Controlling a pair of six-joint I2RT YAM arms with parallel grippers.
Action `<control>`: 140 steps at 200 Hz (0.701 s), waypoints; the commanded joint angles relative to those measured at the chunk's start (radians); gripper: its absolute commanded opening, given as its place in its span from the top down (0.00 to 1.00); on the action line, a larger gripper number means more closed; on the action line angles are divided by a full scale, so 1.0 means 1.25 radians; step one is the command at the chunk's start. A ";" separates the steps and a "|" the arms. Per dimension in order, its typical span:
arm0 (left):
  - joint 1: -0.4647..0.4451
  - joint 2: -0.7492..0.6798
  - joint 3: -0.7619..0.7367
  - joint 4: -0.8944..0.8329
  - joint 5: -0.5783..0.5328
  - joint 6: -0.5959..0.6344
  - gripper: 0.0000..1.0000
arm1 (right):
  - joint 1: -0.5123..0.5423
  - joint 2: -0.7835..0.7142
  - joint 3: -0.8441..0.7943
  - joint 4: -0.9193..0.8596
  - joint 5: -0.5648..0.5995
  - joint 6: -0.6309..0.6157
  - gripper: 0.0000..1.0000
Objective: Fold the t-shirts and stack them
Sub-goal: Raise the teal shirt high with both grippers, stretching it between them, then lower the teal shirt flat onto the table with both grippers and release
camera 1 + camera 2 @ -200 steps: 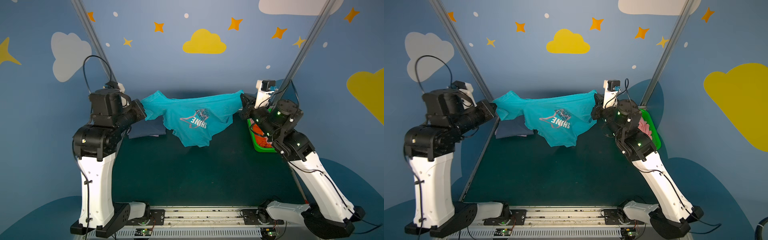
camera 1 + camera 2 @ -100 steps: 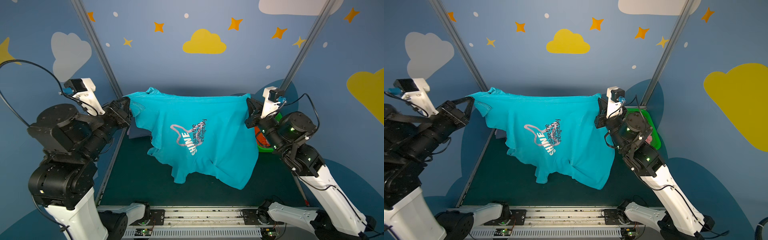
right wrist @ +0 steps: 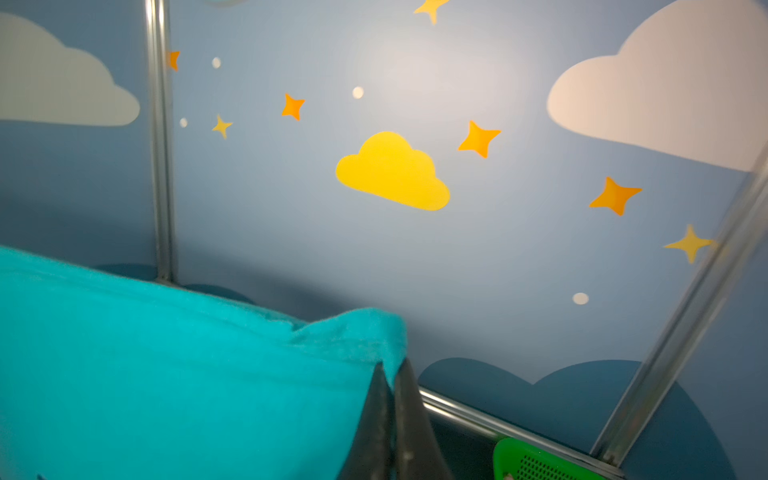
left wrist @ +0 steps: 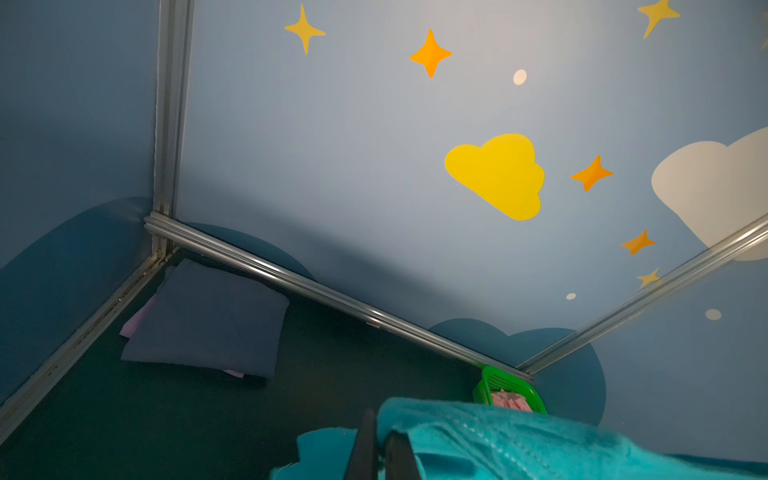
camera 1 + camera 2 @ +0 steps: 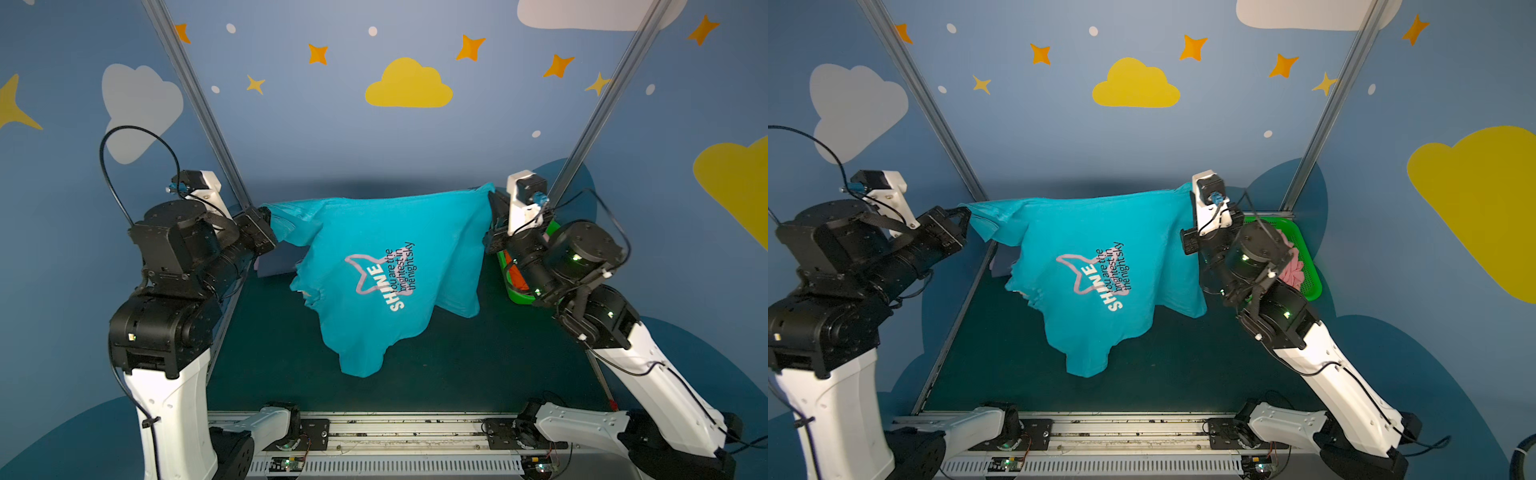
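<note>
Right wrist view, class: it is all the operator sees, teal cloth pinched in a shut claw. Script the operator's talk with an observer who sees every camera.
Operator: My right claw pinches teal cloth. Who holds the other end?
Observer: The left claw, shut on the teal t-shirt, which hangs spread between you.
Operator: Is anything folded already?
Observer: Yes. A slate-blue t-shirt lies folded at the back left, on a pale lavender t-shirt.

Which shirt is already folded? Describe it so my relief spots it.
Go to the far left corner of the table. The slate-blue shirt lies there, folded flat on a pale lavender one. Unlike the hanging teal shirt, it is dark and square.
</note>
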 commanded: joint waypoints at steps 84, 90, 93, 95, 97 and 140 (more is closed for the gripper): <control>0.007 0.007 0.229 -0.018 -0.020 0.007 0.96 | 0.038 -0.068 0.089 -0.026 -0.090 0.139 1.00; 0.007 0.005 0.234 -0.013 -0.020 0.007 0.96 | 0.040 -0.071 0.089 -0.027 -0.096 0.148 1.00; 0.007 0.004 0.234 -0.010 -0.020 0.006 0.96 | 0.040 -0.073 0.089 -0.029 -0.098 0.151 1.00; 0.006 0.003 0.234 -0.009 -0.021 0.008 0.96 | 0.040 -0.074 0.089 -0.030 -0.099 0.153 1.00; 0.006 0.002 0.234 -0.007 -0.021 0.008 0.96 | 0.040 -0.074 0.089 -0.031 -0.099 0.154 1.00; 0.007 0.003 0.099 0.070 -0.026 0.003 0.96 | 0.039 -0.055 0.019 -0.013 0.003 0.091 1.00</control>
